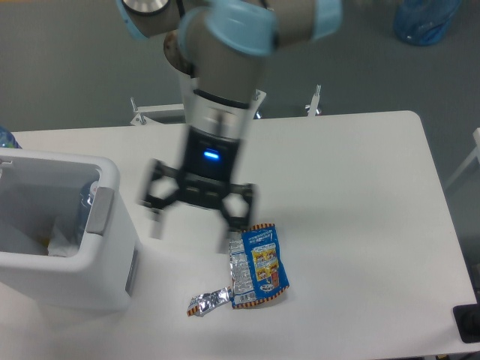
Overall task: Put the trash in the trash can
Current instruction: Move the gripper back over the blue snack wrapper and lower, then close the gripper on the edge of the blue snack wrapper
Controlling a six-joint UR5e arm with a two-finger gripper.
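My gripper (pixel 193 223) is open and empty, blurred by motion, above the table between the trash can (pixel 105 247) and the blue-and-silver snack wrapper (pixel 257 264). Its right finger hangs high above the table, in line with the wrapper's upper left corner in the picture. A small crumpled silver foil scrap (pixel 208 301) lies at the wrapper's lower left. The white trash can stands at the left edge of the table, and a clear plastic bottle (pixel 85 197) shows inside it against the right wall.
A translucent blue water jug (pixel 425 19) stands on the floor at the top right. The arm's white pedestal (pixel 202 94) is behind the table's far edge. A dark object (pixel 467 322) sits at the lower right corner.
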